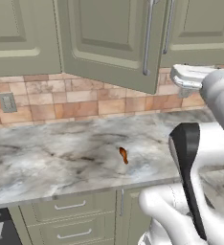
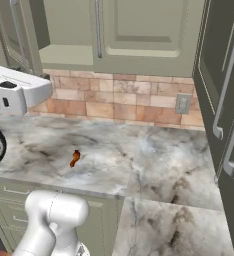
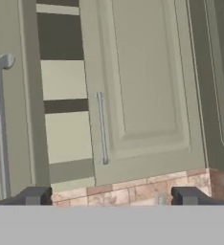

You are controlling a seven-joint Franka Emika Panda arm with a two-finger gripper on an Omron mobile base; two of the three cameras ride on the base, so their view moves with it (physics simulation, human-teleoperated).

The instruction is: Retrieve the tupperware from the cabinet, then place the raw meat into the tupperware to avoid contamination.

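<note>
Dark finger tips of the gripper (image 3: 111, 197) stand wide apart at the bottom of the hand view, with nothing between them. The hand looks straight at the cabinet (image 3: 142, 86). One door is swung partly open, and in the gap beside it the plain green shelves (image 3: 66, 81) show. On the parts of the shelves that I can see there is no tupperware; whether it sits deeper inside or behind the shut door, I cannot tell.

The step in hand, as I judge it, is still the opening of the cabinet, or the search inside it. To do it well, the open door should go wide enough that the hand can enter without touching its edge. If the shut door must open too, the tips should come on both sides of its thin silver handle (image 3: 101, 128), near its middle, and then pull along the arc of the hinge, not straight back.

The meat (image 1: 123, 155) lies alone on the marble counter (image 1: 47, 153), near the middle of its depth and well below the cabinet. It can wait there.
</note>
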